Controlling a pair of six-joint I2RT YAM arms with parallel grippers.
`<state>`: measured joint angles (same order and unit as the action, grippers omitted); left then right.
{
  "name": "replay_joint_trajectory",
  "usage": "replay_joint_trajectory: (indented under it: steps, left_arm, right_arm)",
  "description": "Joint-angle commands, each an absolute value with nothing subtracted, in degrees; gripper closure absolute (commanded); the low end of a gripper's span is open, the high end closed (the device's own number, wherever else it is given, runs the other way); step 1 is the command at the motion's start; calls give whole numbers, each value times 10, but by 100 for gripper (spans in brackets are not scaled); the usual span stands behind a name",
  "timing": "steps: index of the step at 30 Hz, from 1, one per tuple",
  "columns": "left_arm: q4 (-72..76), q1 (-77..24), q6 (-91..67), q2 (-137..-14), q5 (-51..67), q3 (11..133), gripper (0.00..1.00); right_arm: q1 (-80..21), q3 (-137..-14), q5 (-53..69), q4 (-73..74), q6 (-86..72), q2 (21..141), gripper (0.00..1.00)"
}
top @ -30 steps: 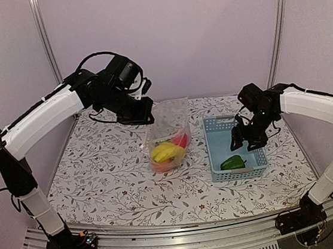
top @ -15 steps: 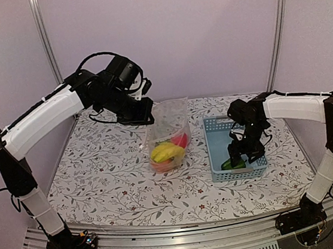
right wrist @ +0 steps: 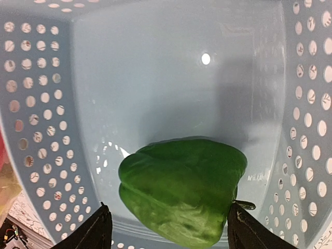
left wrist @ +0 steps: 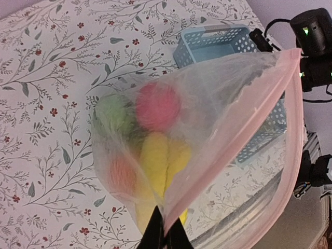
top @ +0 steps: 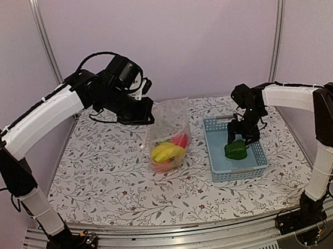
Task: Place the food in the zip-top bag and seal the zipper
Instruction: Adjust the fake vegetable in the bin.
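The clear zip-top bag (top: 169, 123) hangs upright mid-table. My left gripper (top: 144, 113) is shut on its top edge, and in the left wrist view its fingers (left wrist: 165, 231) pinch that edge. The pink zipper strip (left wrist: 293, 129) rims the open mouth. Inside lie yellow bananas (left wrist: 155, 161), a red piece (left wrist: 157, 105), a pale green piece (left wrist: 114, 111) and an orange piece (left wrist: 122, 174). My right gripper (top: 237, 145) is open around a green pepper (top: 236, 151) in the basket. In the right wrist view the pepper (right wrist: 181, 187) sits between the fingers (right wrist: 102, 231).
The light-blue mesh basket (top: 220, 171) stands right of the bag, its perforated walls (right wrist: 41, 104) around my right gripper. The floral table cover (top: 100, 174) spreads under everything. Metal frame posts (top: 277, 28) stand at the back corners.
My right gripper dropped onto the green pepper at the basket's near end, and the pepper has shifted toward the basket's middle. The left arm and bag have not moved.
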<state>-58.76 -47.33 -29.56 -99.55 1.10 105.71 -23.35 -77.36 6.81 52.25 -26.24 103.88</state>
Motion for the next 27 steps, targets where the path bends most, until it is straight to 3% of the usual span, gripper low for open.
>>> replay_joint_trajectory:
  steps: [1,9,17,27]
  left_arm:
    - [-576,-466,-288,-988,11,1059,99]
    - [-572,-465,-287,-976,18,1037,98]
    - [-573,-465,-283,-985,41,1050,97]
    - [-570,-465,-276,-969,35,1026,97]
  right_arm:
    - [-238,-809,82,516,-267,1003,25]
    - [-237,-849,21,499,-209,1036,25]
    - [-228,-909,77,467,-183,1139,24]
    - [-226,-786,157,491,-172,1054,13]
